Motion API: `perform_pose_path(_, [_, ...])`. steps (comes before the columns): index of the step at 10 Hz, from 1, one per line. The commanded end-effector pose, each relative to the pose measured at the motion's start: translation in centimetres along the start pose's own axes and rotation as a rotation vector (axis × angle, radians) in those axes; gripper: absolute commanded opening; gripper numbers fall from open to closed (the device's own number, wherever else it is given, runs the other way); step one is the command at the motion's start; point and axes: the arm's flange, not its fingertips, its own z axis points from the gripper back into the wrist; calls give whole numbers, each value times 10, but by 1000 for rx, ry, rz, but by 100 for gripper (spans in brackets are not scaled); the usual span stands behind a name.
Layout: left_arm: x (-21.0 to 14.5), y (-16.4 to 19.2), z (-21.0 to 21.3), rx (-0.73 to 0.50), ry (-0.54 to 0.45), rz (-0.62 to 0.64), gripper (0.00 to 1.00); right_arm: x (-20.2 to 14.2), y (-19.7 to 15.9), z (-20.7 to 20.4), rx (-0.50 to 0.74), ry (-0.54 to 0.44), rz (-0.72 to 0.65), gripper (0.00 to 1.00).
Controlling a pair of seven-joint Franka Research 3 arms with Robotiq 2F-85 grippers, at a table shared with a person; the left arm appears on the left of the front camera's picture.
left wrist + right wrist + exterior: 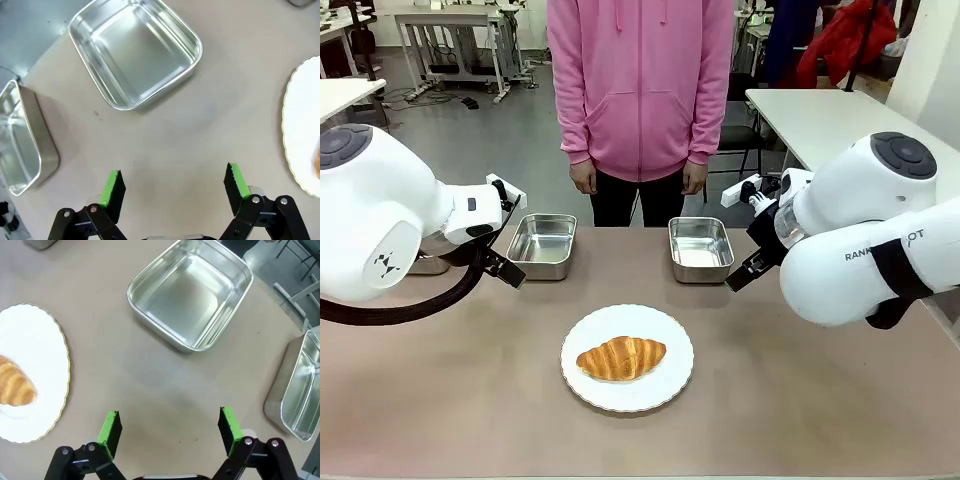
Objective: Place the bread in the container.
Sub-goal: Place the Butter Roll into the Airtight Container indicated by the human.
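The golden-brown croissant (621,358) lies on a round white plate (668,386) near the table's front middle. Two empty steel pans stand beyond it, one at back left (542,243) and one at back right (700,246). My left gripper (174,184) hovers open over bare table, short of the left pan (135,50). My right gripper (169,430) is open too, short of the right pan (190,295), with the croissant's end (15,384) on the plate (40,340) to its side. Neither gripper holds anything.
A person in a pink hoodie (640,90) stands at the far edge, hands down. One more pan sits at each outer side of the table: the left one (20,145) and the right one (300,390). The plate's rim (300,130) lies beside my left gripper.
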Motion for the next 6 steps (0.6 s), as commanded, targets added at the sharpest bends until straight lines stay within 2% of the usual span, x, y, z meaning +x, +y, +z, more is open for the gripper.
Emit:
perform_pose_path(1, [0, 0, 0, 0, 0, 0, 100, 0, 0, 0, 0, 0, 0, 100])
perform_pose_path(6, [0, 0, 0, 0, 0, 0, 100, 0, 0, 0, 0, 0, 0, 100])
